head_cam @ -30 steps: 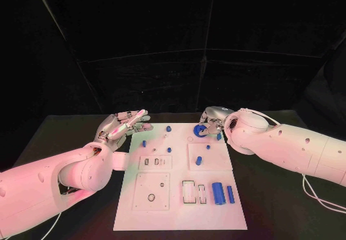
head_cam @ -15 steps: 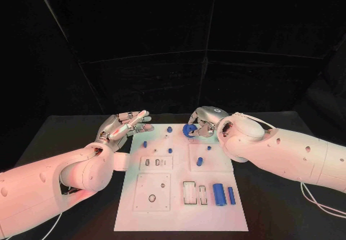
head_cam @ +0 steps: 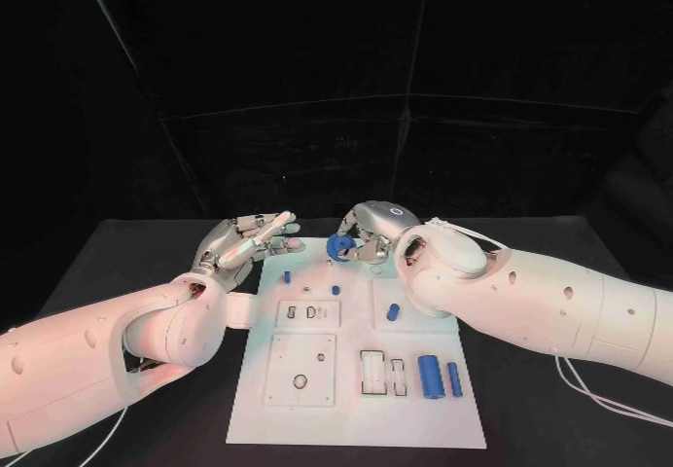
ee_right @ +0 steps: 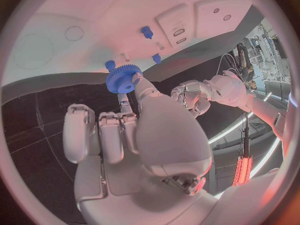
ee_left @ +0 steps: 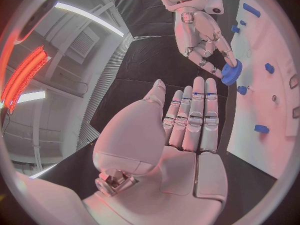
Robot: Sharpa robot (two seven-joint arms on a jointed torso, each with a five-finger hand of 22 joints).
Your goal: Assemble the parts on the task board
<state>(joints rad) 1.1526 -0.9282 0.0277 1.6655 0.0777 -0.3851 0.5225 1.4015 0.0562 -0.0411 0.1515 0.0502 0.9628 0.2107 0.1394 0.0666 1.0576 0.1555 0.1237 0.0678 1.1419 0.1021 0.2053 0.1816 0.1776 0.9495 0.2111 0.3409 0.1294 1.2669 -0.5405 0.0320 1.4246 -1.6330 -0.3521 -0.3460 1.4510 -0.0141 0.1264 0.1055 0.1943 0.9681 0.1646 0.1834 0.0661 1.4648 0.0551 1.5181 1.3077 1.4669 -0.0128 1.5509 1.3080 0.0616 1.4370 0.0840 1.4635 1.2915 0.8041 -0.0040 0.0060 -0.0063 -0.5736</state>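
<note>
Right hand (head_cam: 368,233): pinching the blue gear (head_cam: 341,246), hovering above the task board (head_cam: 421,409).
Left hand (head_cam: 250,243): idling, fingers extended, holding nothing.
Next: probably seating the gear squarely on a peg.

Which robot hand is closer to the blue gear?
The right. The right hand pinches the blue gear in its fingertips above the far end of the task board. The left hand hovers open beside the board's far left corner, apart from it.

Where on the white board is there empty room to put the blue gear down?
Bare white lies along the task board near edge, below the two blue cylinders. The far end is crowded: blue pegs and both robot hands, right holding the blue gear, left open.
</note>
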